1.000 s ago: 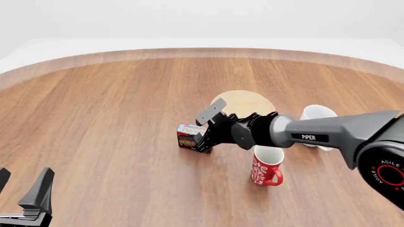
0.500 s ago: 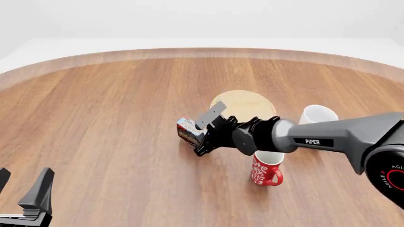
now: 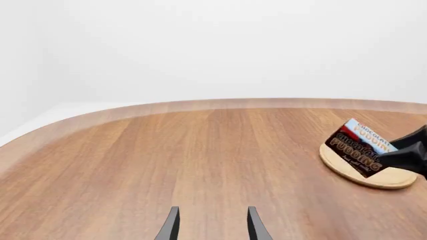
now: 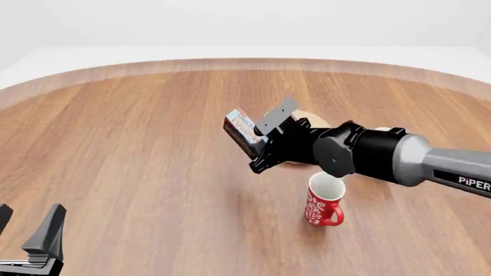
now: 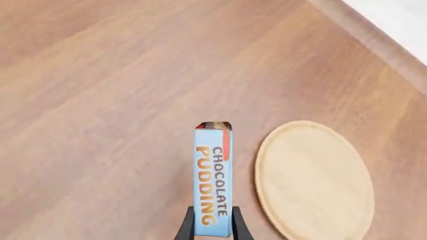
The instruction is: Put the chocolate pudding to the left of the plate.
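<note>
My right gripper (image 4: pixel 261 144) is shut on the chocolate pudding (image 4: pixel 242 130), a small carton with a brown front and a light blue top. It holds the carton tilted in the air, above the table just left of the plate (image 4: pixel 313 121). My right arm hides most of that tan wooden disc. In the right wrist view the pudding (image 5: pixel 213 180) sits between the fingers with the plate (image 5: pixel 313 177) beside it below. The left wrist view shows the pudding (image 3: pixel 357 145) in front of the plate (image 3: pixel 373 179). My left gripper (image 4: pixel 31 241) is open and empty at the near left.
A red patterned mug (image 4: pixel 323 207) stands upright on the table under my right arm, in front of the plate. The white mug is almost wholly hidden behind the arm. The round wooden table's far rim (image 4: pixel 245 63) curves across the back.
My right gripper has lifted the pudding off the table, and the carton now hangs higher and tilted. The arm has swung up over the plate. The left arm has not moved.
</note>
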Robot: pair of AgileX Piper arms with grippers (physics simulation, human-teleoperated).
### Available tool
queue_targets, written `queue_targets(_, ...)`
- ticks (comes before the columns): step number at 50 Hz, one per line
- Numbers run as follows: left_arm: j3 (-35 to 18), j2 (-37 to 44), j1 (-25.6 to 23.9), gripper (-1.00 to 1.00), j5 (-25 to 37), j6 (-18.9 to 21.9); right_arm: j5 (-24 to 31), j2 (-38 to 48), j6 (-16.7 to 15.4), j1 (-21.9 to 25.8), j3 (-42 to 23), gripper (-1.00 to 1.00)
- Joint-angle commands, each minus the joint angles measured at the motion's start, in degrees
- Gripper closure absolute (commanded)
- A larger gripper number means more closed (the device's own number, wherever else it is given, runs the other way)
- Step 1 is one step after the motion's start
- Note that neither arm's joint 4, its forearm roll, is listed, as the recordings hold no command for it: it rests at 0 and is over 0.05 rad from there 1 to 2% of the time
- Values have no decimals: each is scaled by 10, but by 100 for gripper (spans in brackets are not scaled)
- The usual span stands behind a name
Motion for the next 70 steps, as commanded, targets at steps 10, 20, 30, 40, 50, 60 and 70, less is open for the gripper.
queue_targets(10, 0, 0, 0, -100, 0, 0, 89, -65, -22, -25, -57, 100)
queue_targets(20, 0, 0, 0, -100, 0, 0, 141, -56, -33, -37, -118, 100)
queue_targets(30, 0, 0, 0, -100, 0, 0, 171, -18, -44, -41, -170, 100)
queue_targets(40, 0, 0, 0, -100, 0, 0, 180, 33, -44, -46, -219, 100)
queue_targets(50, 0, 0, 0, -100, 0, 0, 197, 83, -46, -48, -279, 100)
queue_targets(60, 0, 0, 0, -100, 0, 0, 228, 149, -42, -43, -361, 100)
queue_targets(70, 0, 0, 0, -100, 0, 0, 241, 203, -41, -42, -415, 100)
